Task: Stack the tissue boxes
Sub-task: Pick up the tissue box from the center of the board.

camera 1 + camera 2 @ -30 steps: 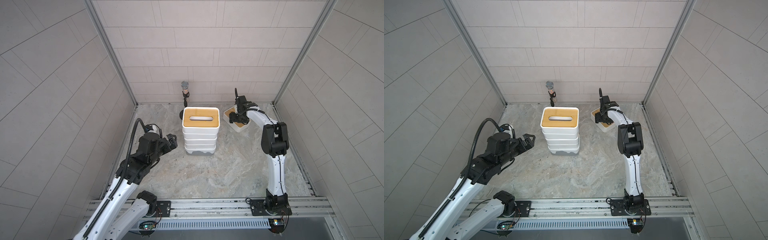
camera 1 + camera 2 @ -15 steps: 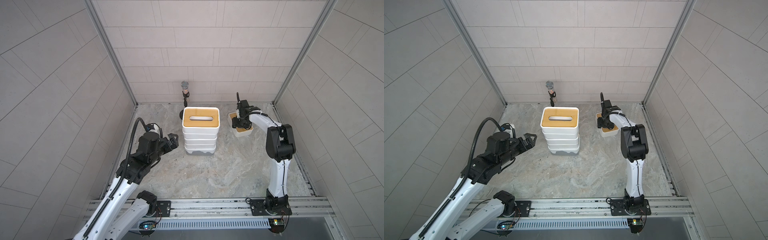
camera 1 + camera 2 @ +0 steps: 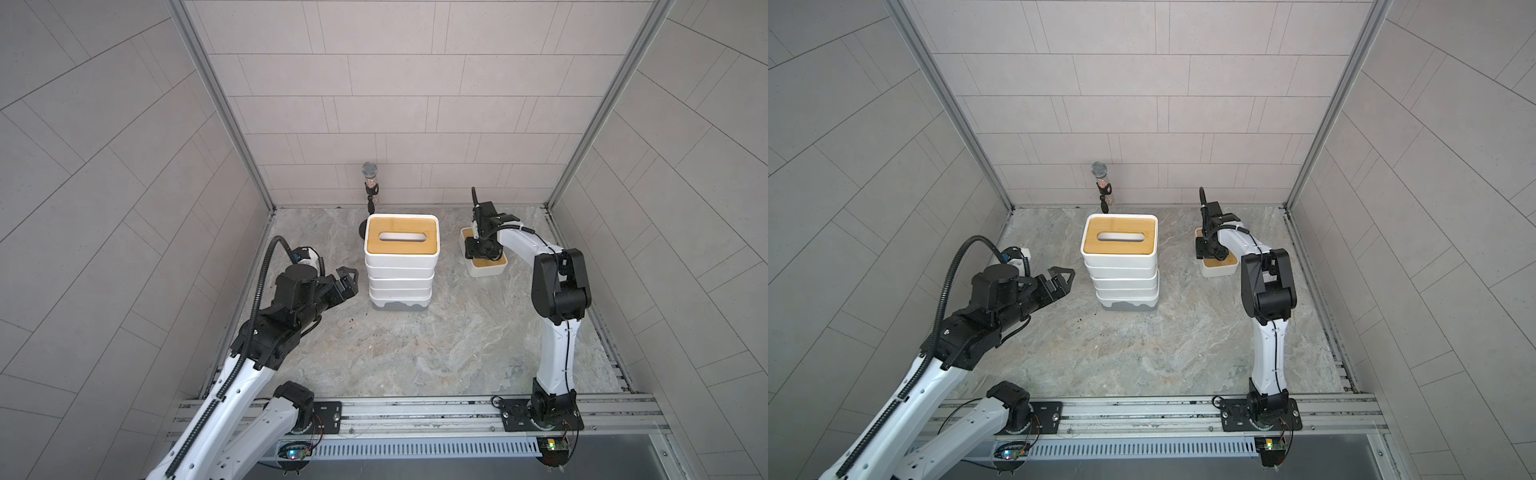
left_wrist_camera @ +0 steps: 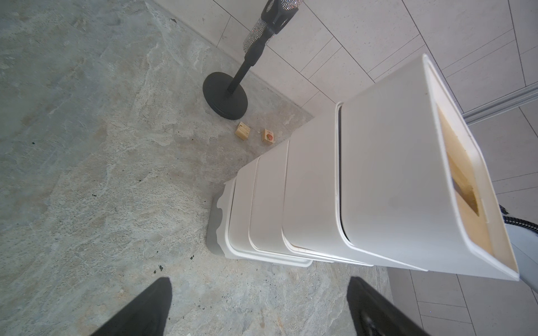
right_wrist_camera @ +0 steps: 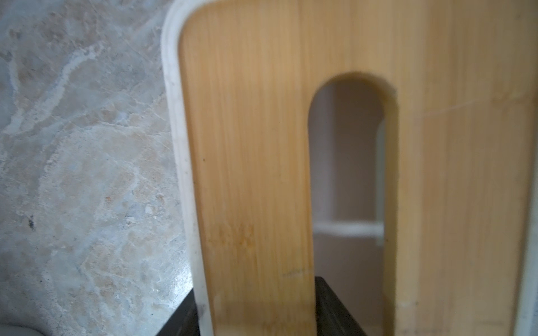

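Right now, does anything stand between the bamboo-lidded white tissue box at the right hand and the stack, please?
Nothing visible does: only bare marble-patterned tabletop lies between the bamboo-lidded white tissue box and the stack of white boxes.

Even, soft light fills both my top views, sharp, with walls (image 3: 83, 208) bowing at the edges. My right wrist view blurs the tissue box (image 5: 247, 145) close up.

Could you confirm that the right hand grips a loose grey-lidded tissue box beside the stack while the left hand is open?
Not quite: the lid of the loose tissue box is bamboo-tan, not grey, as the right wrist view shows. Otherwise yes: the right hand grips it beside the stack, and the left hand is open.
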Controlling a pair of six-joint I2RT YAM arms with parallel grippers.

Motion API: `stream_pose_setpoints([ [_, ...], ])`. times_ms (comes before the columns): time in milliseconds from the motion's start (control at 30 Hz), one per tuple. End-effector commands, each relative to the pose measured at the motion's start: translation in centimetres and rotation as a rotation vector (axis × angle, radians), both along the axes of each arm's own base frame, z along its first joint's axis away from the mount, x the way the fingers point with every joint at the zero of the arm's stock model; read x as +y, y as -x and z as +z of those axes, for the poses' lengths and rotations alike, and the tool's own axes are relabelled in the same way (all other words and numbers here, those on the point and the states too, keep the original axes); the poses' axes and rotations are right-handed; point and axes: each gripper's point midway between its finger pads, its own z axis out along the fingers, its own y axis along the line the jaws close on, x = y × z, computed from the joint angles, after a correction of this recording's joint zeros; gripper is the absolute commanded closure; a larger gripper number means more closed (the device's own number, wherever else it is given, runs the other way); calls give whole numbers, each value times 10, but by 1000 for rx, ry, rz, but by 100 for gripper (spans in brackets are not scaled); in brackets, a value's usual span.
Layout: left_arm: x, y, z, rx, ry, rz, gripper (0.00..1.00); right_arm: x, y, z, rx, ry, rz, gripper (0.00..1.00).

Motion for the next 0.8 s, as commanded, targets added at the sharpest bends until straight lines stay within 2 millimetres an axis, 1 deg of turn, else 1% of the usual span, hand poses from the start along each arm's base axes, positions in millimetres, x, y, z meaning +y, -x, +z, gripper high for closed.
stream_pose_setpoints([
  [0, 0, -1, 11, -34, 9, -7, 0, -1, 7, -6, 37, 21, 0, 49],
  [200, -4, -1, 15, -34, 23, -24, 0, 5, 11, 13, -19, -31, 2, 55],
  [267, -3, 0, 16, -30, 13, -22, 0, 9, 15, 20, -38, -57, 4, 56],
  [433, -1, 0, 25, -46, -1, -20, 0, 12, 24, 39, -93, -105, -12, 58],
  [633, 2, 5, 42, -74, -33, -38, 0, 13, 40, 70, -168, -170, -31, 59],
  [767, 5, 10, 55, -99, -43, -41, 0, 11, 53, 96, -228, -216, -53, 59],
])
